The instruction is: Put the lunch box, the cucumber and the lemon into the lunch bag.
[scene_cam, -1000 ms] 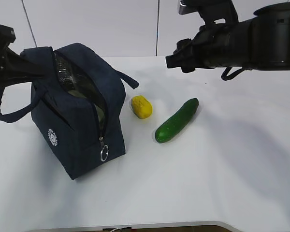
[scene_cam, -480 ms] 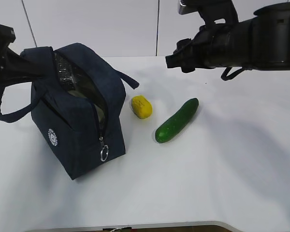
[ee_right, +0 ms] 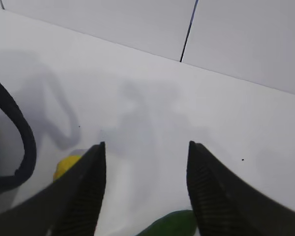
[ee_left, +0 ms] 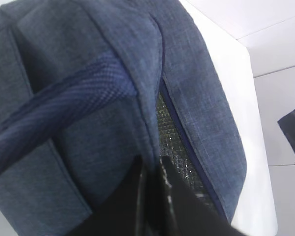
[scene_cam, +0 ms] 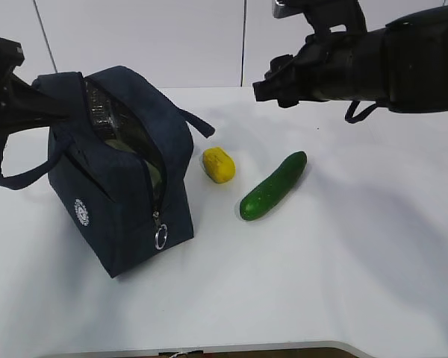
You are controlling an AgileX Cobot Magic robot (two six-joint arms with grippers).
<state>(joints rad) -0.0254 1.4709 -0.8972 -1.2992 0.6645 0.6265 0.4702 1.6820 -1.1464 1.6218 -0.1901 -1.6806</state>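
A dark navy fabric lunch bag (scene_cam: 123,175) stands on the left half of a white table (scene_cam: 343,261), its top zipper undone so the silver quilted lining (ee_left: 174,147) shows along the opening. Inside the bag, a pale greenish shape under a shiny clear surface can be seen, which appears to be the lunch box (scene_cam: 123,138), though only a sliver shows. A small round white logo (scene_cam: 81,211) sits low on the bag's near side; its lettering is too small to read. A metal ring pull (scene_cam: 160,237) hangs at the lower end of the zipper, facing the near edge of the table. One strap handle (scene_cam: 15,175) loops out to the left, another (scene_cam: 198,121) droops to the right. The left gripper (ee_left: 150,196) reaches in from the far left and is pinched closed on the fabric edge of the bag's opening, holding it apart. Just right of the bag, not touching it, lies the yellow lemon (scene_cam: 219,164). Further right lies the glossy green cucumber (scene_cam: 272,186), angled from near-left to far-right, close to the lemon but apart from it. The right gripper (ee_right: 145,167) hangs in the air above the far side of the table, over the lemon and cucumber, its two black fingers (ee_right: 83,191) spread well apart with nothing between them.
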